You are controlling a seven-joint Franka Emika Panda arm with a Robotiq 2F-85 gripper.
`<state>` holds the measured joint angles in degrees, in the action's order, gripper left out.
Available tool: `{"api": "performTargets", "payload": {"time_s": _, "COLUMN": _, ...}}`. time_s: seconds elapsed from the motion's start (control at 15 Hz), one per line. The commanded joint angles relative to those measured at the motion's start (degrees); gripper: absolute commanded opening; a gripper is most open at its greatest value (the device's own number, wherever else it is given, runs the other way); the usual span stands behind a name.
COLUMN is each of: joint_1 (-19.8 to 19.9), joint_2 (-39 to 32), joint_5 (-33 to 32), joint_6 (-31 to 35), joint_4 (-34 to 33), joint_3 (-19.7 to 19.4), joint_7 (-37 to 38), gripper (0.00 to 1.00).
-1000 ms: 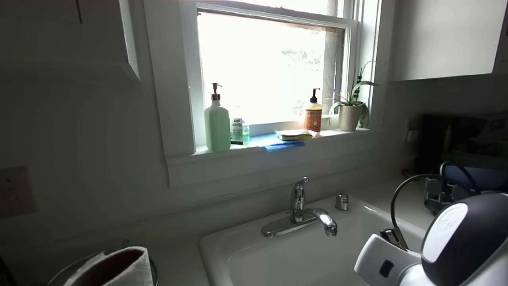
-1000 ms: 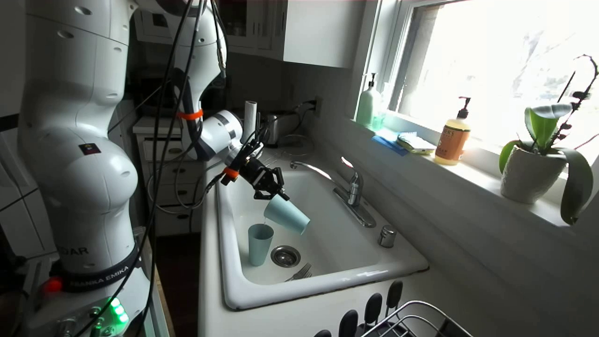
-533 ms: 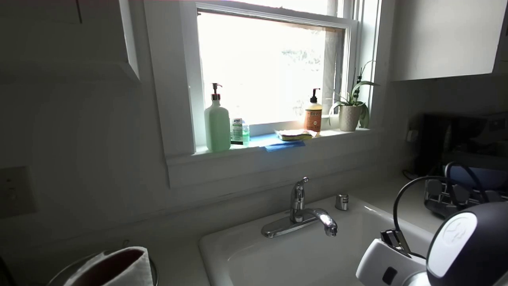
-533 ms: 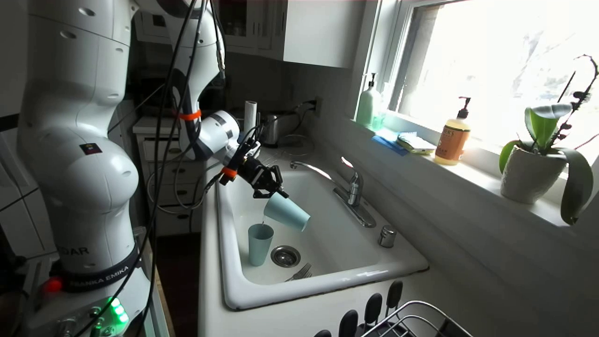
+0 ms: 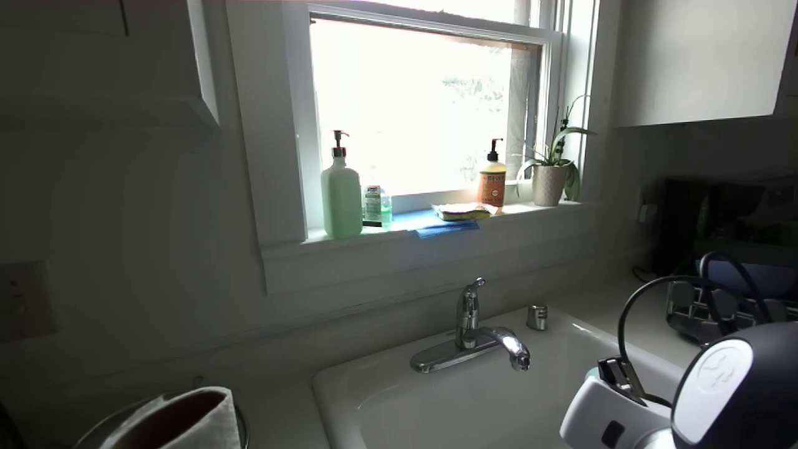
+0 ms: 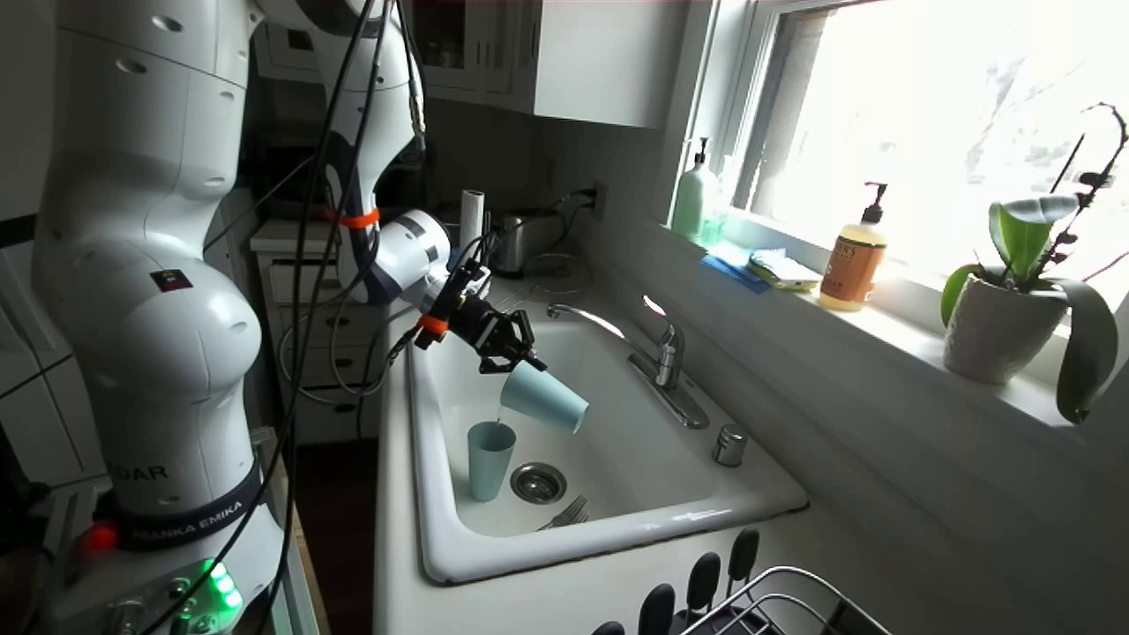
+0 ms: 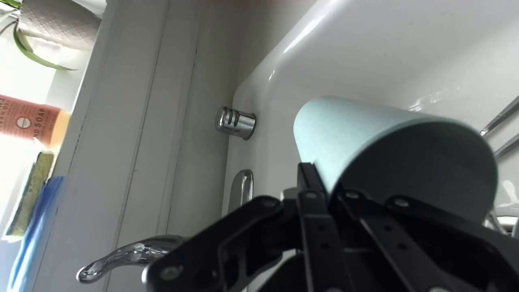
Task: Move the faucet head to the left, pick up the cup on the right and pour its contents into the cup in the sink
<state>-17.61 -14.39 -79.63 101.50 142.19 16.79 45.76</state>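
The faucet (image 6: pixel 668 360) stood turned aside, and the gripper (image 7: pixel 325 185) had the tipped cup (image 6: pixel 546 398) pinched by its rim, above the upright cup (image 6: pixel 490 464) in the sink (image 6: pixel 644 450). A trickle (image 6: pixel 499 415), hard to make out, suggested an unfinished pour.

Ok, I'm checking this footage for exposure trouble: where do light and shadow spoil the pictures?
In both exterior views the window is blown nearly white against dim surroundings; in the wrist view, glare streaks the sink, and the inside of the tilted cup lies in shadow.
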Motion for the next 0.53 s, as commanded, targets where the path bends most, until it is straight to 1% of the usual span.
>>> {"api": "performTargets", "payload": {"time_s": 0.0, "joint_1": -0.58, "joint_2": -0.93, "joint_5": -1.59, "joint_6": -2.49, "joint_4": -0.5, "joint_3": 0.36, "joint_7": 0.93, "gripper": 0.01}}
{"api": "performTargets", "payload": {"time_s": 0.47, "joint_1": -1.03, "joint_2": -1.35, "joint_5": -1.5, "joint_6": -4.42, "joint_4": -0.39, "joint_3": 1.02, "joint_7": 0.54, "gripper": 0.01}}
